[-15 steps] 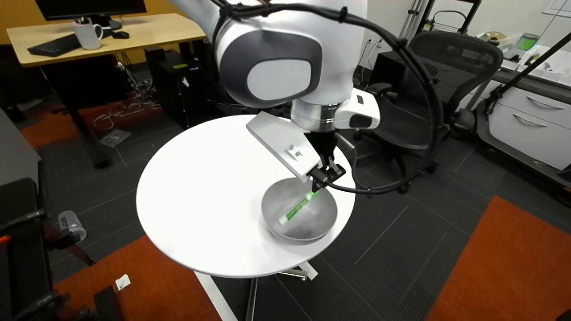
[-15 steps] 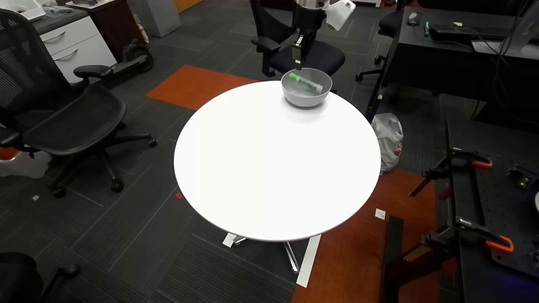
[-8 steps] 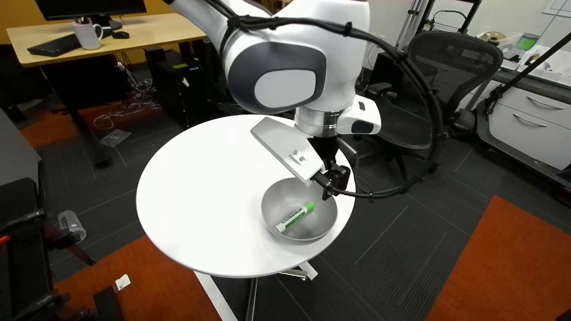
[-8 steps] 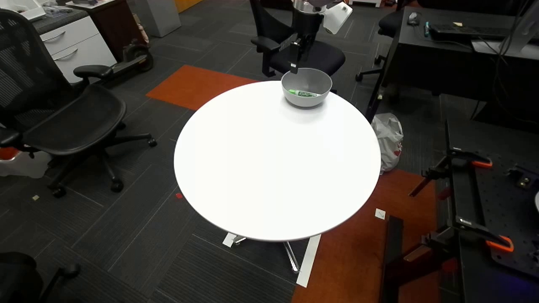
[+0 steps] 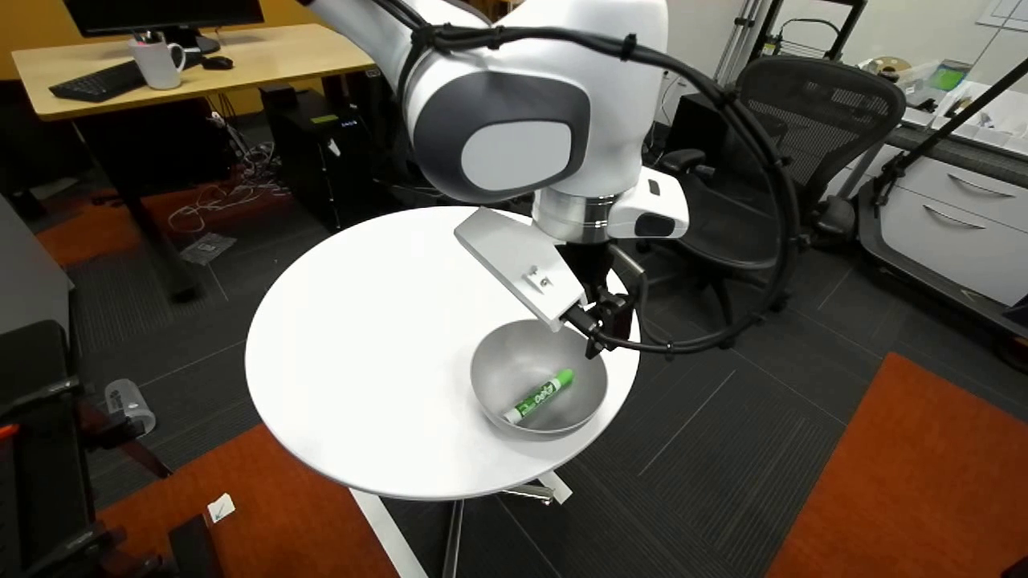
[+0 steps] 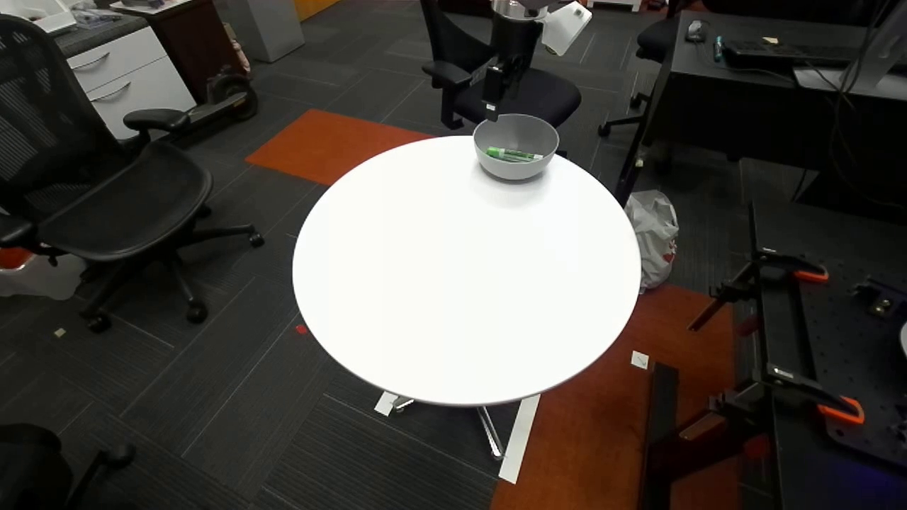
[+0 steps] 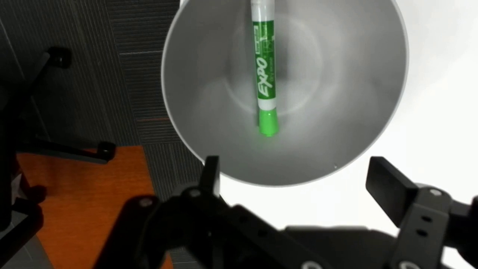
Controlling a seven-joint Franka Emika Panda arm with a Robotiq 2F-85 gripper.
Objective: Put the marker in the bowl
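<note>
The green marker (image 7: 266,63), with its pale whitish end, lies inside the silvery-grey bowl (image 7: 347,97) in the wrist view. Both exterior views agree: the marker (image 5: 540,397) (image 6: 514,154) rests low in the bowl (image 5: 504,360) (image 6: 521,129). My gripper (image 7: 294,164) stands open, its fingers wide apart with nothing between them. From the wrist camera, the fingertips appear over the bowl's near rim, clear of the marker. In an exterior view the gripper (image 6: 492,113) hangs just above the rim, apart from the marker.
The bowl stands near the edge of a round white table (image 5: 361,345). Beyond the table are an office chair (image 5: 811,120) and a wooden desk (image 5: 273,56) with a mug (image 5: 157,66). A black workbench (image 6: 836,319) with clamps stands beside the table in an exterior view.
The marker has dropped from a tilted position under the fingers to lying in the bowl and has shifted slightly there. The gripper has opened and moved a little sideways toward the rim.
</note>
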